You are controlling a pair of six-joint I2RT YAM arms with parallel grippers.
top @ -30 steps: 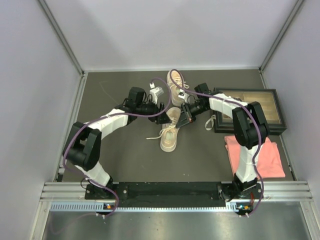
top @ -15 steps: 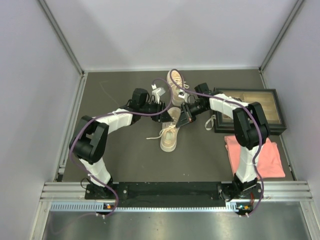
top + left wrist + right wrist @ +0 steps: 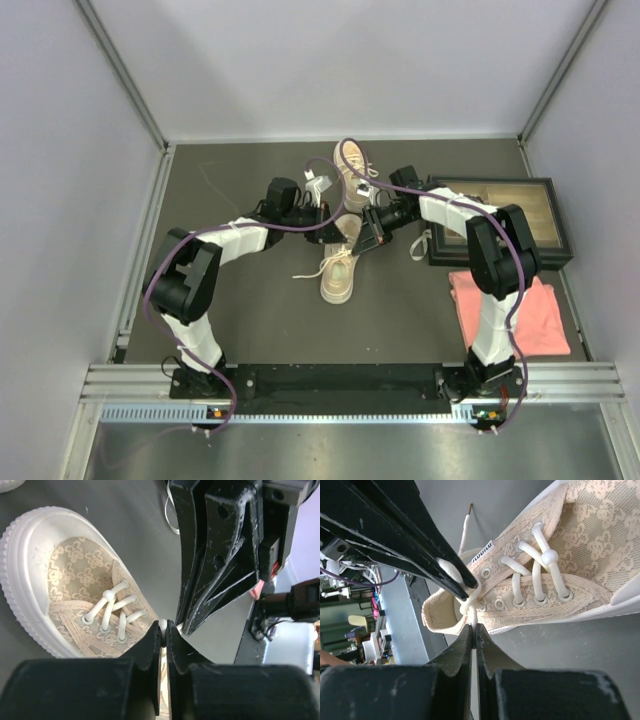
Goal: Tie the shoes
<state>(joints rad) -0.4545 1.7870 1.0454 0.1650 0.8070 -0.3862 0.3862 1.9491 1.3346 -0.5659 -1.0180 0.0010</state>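
Left gripper (image 3: 164, 629) is pinched together on a strand of white lace (image 3: 163, 624), and the right gripper (image 3: 472, 626), facing it tip to tip, is clamped on lace too. The near shoe (image 3: 338, 274) lies just beneath both, its top eyelets (image 3: 496, 603) between them; the other shoe (image 3: 352, 166) sits beyond. Opposed grips probably let the arms pull the strands apart to tighten a knot.

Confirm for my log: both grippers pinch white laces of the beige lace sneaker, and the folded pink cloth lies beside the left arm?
Wrong side: the folded pink cloth lies beside the right arm, per the top external view. The rest holds.
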